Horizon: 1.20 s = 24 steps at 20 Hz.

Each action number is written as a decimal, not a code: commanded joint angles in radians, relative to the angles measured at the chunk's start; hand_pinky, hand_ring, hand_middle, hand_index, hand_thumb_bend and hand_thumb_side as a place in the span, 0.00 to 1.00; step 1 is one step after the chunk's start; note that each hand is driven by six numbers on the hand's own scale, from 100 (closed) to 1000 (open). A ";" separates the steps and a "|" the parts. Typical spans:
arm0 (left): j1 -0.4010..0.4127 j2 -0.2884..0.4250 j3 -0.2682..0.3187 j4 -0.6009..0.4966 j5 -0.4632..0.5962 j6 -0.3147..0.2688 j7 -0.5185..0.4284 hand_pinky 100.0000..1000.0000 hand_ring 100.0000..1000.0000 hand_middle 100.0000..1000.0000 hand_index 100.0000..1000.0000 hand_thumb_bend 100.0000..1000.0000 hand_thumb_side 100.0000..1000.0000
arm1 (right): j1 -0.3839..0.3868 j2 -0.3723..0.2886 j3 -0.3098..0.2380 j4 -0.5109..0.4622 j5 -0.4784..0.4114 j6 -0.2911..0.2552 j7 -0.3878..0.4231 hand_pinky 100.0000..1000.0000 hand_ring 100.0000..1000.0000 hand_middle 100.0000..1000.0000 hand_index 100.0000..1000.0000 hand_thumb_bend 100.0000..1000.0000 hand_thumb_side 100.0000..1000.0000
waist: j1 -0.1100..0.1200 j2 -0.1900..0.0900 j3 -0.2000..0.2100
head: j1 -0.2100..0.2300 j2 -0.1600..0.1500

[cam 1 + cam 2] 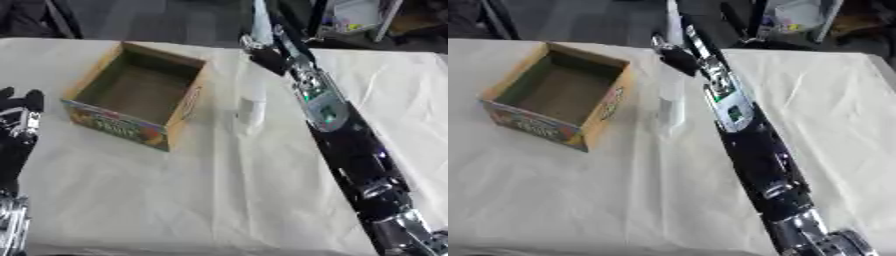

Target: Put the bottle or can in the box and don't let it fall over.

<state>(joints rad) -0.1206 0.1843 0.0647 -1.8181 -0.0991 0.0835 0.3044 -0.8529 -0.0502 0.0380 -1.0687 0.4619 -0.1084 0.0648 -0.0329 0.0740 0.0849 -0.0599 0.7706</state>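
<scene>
Table: wide surface under a creased white cloth [175, 200], carrying everything.
Right arm: long black-and-silver limb stretched diagonally to the far side; its right hand [262, 47] is at the bottle's top, fingers too blurred to tell.
Box: open cardboard carton with a colourful printed front [131, 97], empty inside, upright left of centre.
Left hand: black left hand [22, 107] idle at the left edge, fingers partly curled.
Bottle: pale translucent plastic bottle [251, 107] standing upright just right of the box.
Progress: judged barely begun; grasping, lifting and placing upright all remain.
</scene>
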 commanded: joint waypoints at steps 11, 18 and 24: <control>-0.017 0.000 -0.004 -0.014 0.003 -0.001 -0.004 0.64 0.59 0.60 0.78 0.56 0.54 | -0.031 -0.021 -0.005 -0.010 -0.017 0.008 -0.018 0.88 1.00 0.97 1.00 0.00 0.44 | 0.007 -0.005 0.009 | -0.006 -0.001; -0.017 0.000 -0.003 -0.014 0.003 -0.001 -0.004 0.64 0.59 0.60 0.78 0.56 0.54 | -0.030 -0.022 -0.009 -0.015 -0.045 0.035 -0.072 0.81 1.00 0.77 0.81 0.00 0.30 | 0.006 -0.005 0.009 | -0.005 -0.001; -0.017 0.000 -0.003 -0.014 0.003 -0.001 -0.003 0.64 0.59 0.60 0.78 0.56 0.54 | -0.029 -0.023 -0.011 -0.022 -0.076 0.065 -0.132 0.78 1.00 0.57 0.61 0.00 0.31 | 0.007 -0.005 0.008 | -0.005 -0.001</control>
<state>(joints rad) -0.1251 0.1766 0.0641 -1.8181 -0.0990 0.0834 0.3037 -0.8613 -0.0535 0.0316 -1.0699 0.3975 -0.0481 -0.0528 -0.0325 0.0785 0.0929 -0.0637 0.7706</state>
